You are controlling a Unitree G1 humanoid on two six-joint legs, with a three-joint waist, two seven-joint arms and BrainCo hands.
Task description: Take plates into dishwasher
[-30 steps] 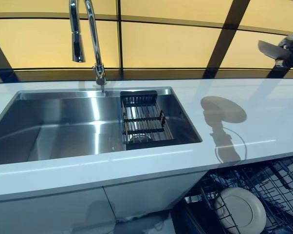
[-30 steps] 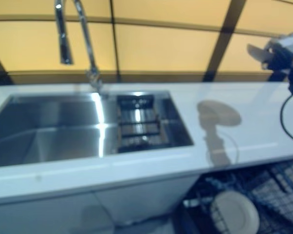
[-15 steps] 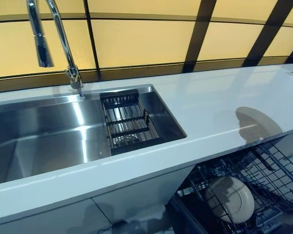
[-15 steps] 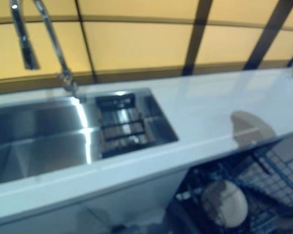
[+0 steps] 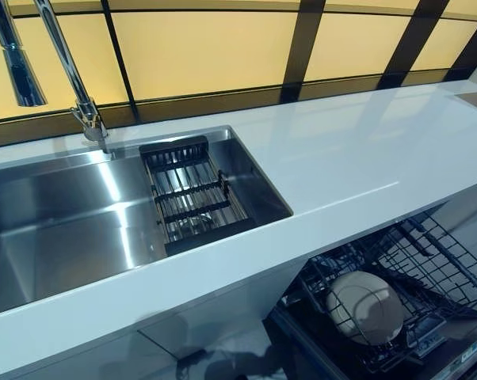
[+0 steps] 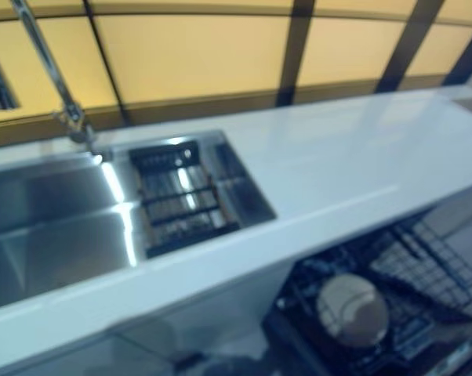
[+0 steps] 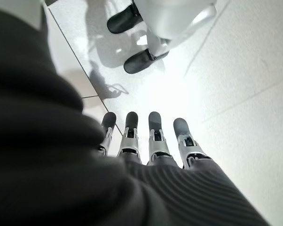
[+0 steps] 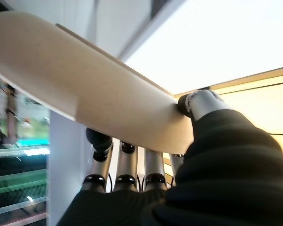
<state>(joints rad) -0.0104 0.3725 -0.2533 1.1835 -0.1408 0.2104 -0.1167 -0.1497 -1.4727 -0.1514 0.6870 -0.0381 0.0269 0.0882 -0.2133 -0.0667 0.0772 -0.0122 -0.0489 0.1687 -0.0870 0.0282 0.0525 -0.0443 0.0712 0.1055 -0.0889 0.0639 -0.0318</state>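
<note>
Right now the right hand (image 8: 132, 174) is pinching a cream plate (image 8: 80, 89): thumb on one face at the rim, fingers (image 8: 99, 141) on the other face. It shows only in the right wrist view, plate tilted, with yellow wall panels beyond it. Neither hand shows in the head views.

Left hand (image 7: 151, 146) shows in its own wrist view only: fingers straight and side by side, nothing in them, pale tiled floor (image 7: 245, 94) past the tips.

Head views:
- White surface (image 5: 365, 158) runs across the view, bare on the stretch right of the sink.
- Steel sink (image 5: 64, 229) is set into it on the left, with a dark slatted drain rack (image 5: 187, 194) sitting in its right end.
- Chrome faucet (image 5: 64, 63) rises at the back edge of the sink, spray head hanging to its left.
- Yellow panels with dark dividers back the surface.
- Below the surface, lower right, a dark wire dishwasher rack (image 5: 413, 277) is pulled out.
- A second cream plate (image 5: 365, 307) is already in that rack, leaning among the tines at its near left part. Rest of the rack looks unloaded as far as visible.
</note>
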